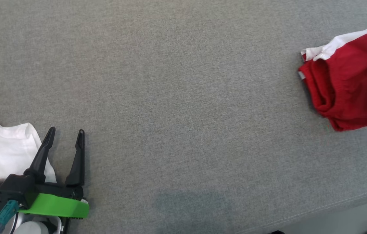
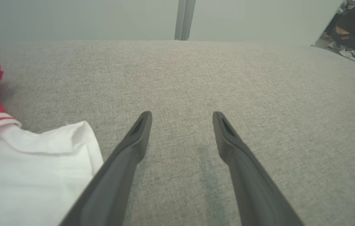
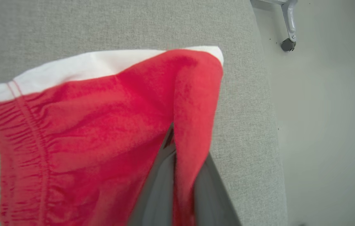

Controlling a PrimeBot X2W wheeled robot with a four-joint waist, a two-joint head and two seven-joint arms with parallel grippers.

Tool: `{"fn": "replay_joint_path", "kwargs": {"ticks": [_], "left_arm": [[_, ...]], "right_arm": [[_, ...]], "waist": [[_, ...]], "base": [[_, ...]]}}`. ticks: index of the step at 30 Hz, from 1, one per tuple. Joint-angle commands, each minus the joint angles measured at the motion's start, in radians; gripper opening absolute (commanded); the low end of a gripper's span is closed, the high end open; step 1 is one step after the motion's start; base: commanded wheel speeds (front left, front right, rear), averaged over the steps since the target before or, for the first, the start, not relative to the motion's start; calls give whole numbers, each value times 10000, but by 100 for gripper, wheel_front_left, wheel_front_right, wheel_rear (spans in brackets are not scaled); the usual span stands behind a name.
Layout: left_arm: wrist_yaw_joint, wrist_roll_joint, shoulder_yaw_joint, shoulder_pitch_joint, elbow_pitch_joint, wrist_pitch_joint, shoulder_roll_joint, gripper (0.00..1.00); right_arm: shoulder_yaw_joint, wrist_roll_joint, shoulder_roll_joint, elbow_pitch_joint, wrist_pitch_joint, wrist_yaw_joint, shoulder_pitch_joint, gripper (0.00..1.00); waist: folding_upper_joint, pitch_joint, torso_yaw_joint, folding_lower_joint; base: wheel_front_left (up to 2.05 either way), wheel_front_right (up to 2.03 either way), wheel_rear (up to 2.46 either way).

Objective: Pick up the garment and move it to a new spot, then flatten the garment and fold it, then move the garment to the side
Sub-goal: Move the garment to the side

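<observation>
Two grippers are over the wide grey woven cloth surface (image 1: pixel 183 97). The soft red garment with a white band along one edge (image 1: pixel 342 87) sits at the far right of the head view, folded in a compact stack. The right gripper (image 3: pixel 177 147) has it. In the right wrist view its two dark fingers are squeezed together on a fold of the red cloth, near the side edge of the surface. The white band runs across the top of that view, and most of the garment spreads to the left of the fingers.

The left gripper (image 1: pixel 66 133) is at the lower left of the head view, well apart from the garment. Its fingers stand wide apart and hold nothing. Just beside it lies a white cloth with red stripes (image 1: pixel 8 149), which looks like a different piece.

So the right arm is much the nearer one. I think the side of the surface, to the right in the head view, is a good new spot, so the pull should go that way. The folded garment has fairly clear edges.
</observation>
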Motion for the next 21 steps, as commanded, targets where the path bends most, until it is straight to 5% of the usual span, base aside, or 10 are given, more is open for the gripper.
{"fn": "replay_joint_path", "kwargs": {"ticks": [1,9,16,18,19,21], "left_arm": [[-3,-74,25,-225,21,-76,-44,100],[-13,-134,96,-333,79,-124,0,100],[72,-18,113,-455,-13,-145,64,100],[88,-9,100,-446,-20,-148,69,100],[107,-8,105,-420,-27,-149,71,100],[119,-17,112,-347,-36,-153,69,100]], "right_arm": [[242,-213,-497,140,150,-3,-350,0],[587,-210,-1739,604,270,-6,-498,0],[497,-841,-2028,1038,-458,-9,-536,0],[265,-1215,-1841,1173,-897,-8,-665,43],[154,-1509,-1747,1247,-1101,-8,-692,100],[-94,-2054,-1586,1399,-1633,-8,-758,100]], "waist": [[23,537,468,-1],[23,826,581,-1],[23,869,438,-1],[23,838,373,-1],[23,810,334,-1],[23,738,254,-1]], "base": [[0,0,0],[0,0,0],[0,0,0],[0,0,0],[0,0,0],[0,0,0]]}}
